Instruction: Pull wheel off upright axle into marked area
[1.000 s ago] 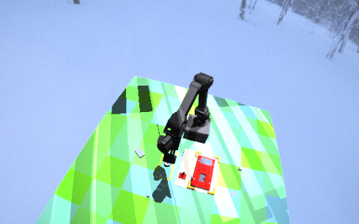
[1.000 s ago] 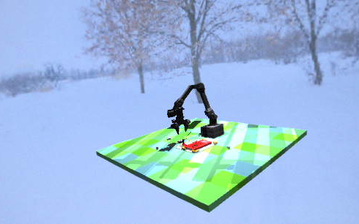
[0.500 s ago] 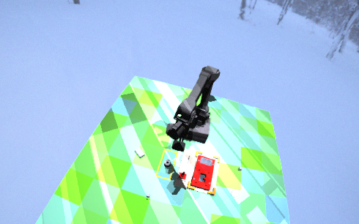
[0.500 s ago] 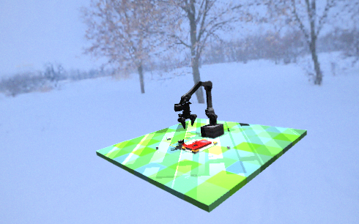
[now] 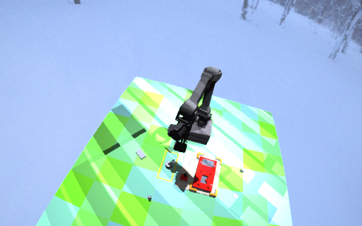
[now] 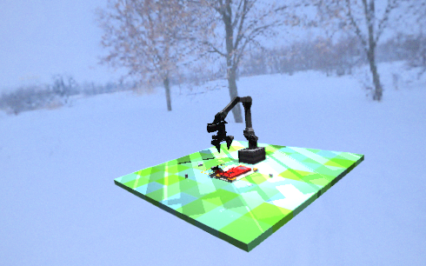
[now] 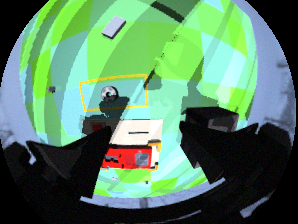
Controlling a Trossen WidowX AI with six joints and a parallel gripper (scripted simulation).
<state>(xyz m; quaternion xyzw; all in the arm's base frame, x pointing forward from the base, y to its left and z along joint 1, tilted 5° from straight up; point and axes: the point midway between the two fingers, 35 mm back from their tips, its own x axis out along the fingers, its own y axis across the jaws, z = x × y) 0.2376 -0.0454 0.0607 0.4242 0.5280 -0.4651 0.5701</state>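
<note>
The wheel (image 5: 168,165) (image 7: 114,92), dark with a pale ring, lies on the table inside the yellow outline of the marked area (image 5: 165,179) (image 7: 147,91), clear of its lines. My gripper (image 6: 223,149) (image 7: 145,127) is wide open and empty, well above the table. It is over toward the arm's base from the wheel, off to one side, and touches nothing. A small red base (image 5: 184,177) (image 7: 97,127) sits in shadow on the pale board beside the marked area; the upright axle cannot be made out clearly.
A red panel (image 5: 210,171) (image 6: 239,170) (image 7: 125,159) lies on the pale board, which has orange corners. A small grey block (image 5: 140,153) (image 7: 114,27) lies beyond the marked area. A small dark piece (image 5: 149,198) (image 7: 51,89) and another (image 5: 241,170) lie farther out.
</note>
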